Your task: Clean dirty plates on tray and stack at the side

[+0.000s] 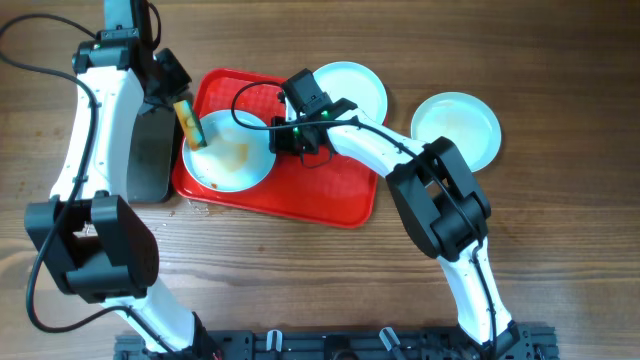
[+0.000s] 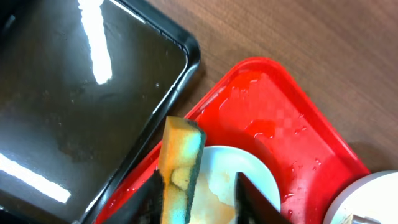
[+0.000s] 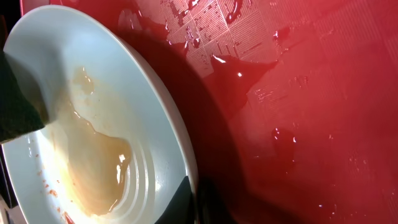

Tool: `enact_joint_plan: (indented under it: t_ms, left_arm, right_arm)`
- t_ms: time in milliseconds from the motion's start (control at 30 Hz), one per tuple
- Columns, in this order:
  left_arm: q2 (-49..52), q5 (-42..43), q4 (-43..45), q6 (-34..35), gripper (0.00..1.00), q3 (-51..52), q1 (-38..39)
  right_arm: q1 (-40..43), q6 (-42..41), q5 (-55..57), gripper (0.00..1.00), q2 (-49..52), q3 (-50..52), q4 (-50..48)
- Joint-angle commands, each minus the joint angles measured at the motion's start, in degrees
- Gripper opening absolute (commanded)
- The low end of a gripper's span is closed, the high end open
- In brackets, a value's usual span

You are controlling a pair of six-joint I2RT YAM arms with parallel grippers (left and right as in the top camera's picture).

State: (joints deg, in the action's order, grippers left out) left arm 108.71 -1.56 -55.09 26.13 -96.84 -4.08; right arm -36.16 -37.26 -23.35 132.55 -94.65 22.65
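The pale blue round plate (image 1: 232,152), smeared with brown sauce, lies in the wet red plastic tray (image 1: 330,195). It sits between the two grippers, in the end of the tray nearest the left gripper.

The right gripper (image 1: 291,137) is clamped on the plate's near rim, and its wrist view shows one finger over the edge. The left gripper (image 2: 200,200) is partly open around an upright yellow sponge with a dark green scouring face (image 2: 180,163). The sponge's lower end rests against the plate's opposite rim, well apart from the right gripper.

On the outer side of the left gripper, just beside the red tray, lies a glossy black rectangular tray (image 1: 150,150). Just behind the right gripper, a second pale round plate (image 1: 352,88) sits at the red tray's far corner. Well apart from it, further to the right gripper's outer side, a third pale plate (image 1: 457,128) rests on the brown wooden table (image 1: 300,285).
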Motion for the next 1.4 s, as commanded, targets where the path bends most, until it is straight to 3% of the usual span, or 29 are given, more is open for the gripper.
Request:
enact_joint_plan:
  t_ms: [0, 133, 267, 300, 333, 367, 400, 533, 700, 833, 900, 1033, 1367]
  left_arm:
    - [3.5, 2.7, -0.1, -0.4, 0.46, 3.1, 0.1]
    - [8.0, 4.9, 0.2, -0.4, 0.65, 4.0, 2.1]
    - [11.3, 0.8, 0.1, -0.4, 0.62, 4.0, 3.8]
    - [11.9, 0.4, 0.1, -0.4, 0.50, 4.0, 3.8]
    - [12.1, 0.4, 0.1, -0.4, 0.22, 4.0, 3.8]
    - [12.1, 0.4, 0.2, -0.4, 0.09, 4.0, 3.7]
    - [12.0, 0.4, 0.2, -0.4, 0.04, 4.0, 3.6]
    - [10.3, 1.5, 0.1, -0.2, 0.04, 3.9, 2.1]
    - [2.1, 7.2, 0.1, -0.2, 0.04, 3.8, -2.0]
    - [-1.5, 7.3, 0.1, -0.4, 0.04, 3.8, -2.8]
    - [-1.4, 7.3, 0.1, -0.4, 0.04, 3.8, -2.8]
    - [-1.1, 7.8, 0.0, -0.4, 0.04, 3.8, -2.8]
    - [-1.1, 7.8, -0.1, -0.4, 0.04, 3.9, -2.8]
  right_arm:
    - [0.4, -0.3, 0.8, 0.04, 3.3, 0.5, 0.9]
    - [0.4, -0.3, 0.8, 0.04, 3.3, 0.5, 0.5]
    - [0.4, -0.2, 0.8, 0.04, 3.3, 0.5, 0.5]
    - [0.4, -0.2, 0.8, 0.04, 3.3, 0.5, 0.5]
    - [0.4, -0.2, 0.8, 0.04, 3.3, 0.5, 0.5]
    - [0.4, -0.2, 0.8, 0.04, 3.3, 0.5, 0.5]
    - [0.4, -0.2, 0.8, 0.04, 3.3, 0.5, 0.5]
    - [1.1, 1.4, -2.0, 0.04, 3.3, -0.9, 3.3]
    - [3.7, 16.3, 0.3, 0.04, 2.2, -13.2, 22.5]
    - [3.9, 24.5, 5.6, 0.04, 1.0, -19.7, 32.0]
    - [3.9, 26.9, 6.3, 0.04, -0.4, -19.9, 33.5]
    - [3.9, 28.5, 18.7, 0.04, -4.9, -19.9, 36.1]
    - [2.9, 27.2, 38.5, 0.04, -14.7, -19.9, 32.7]
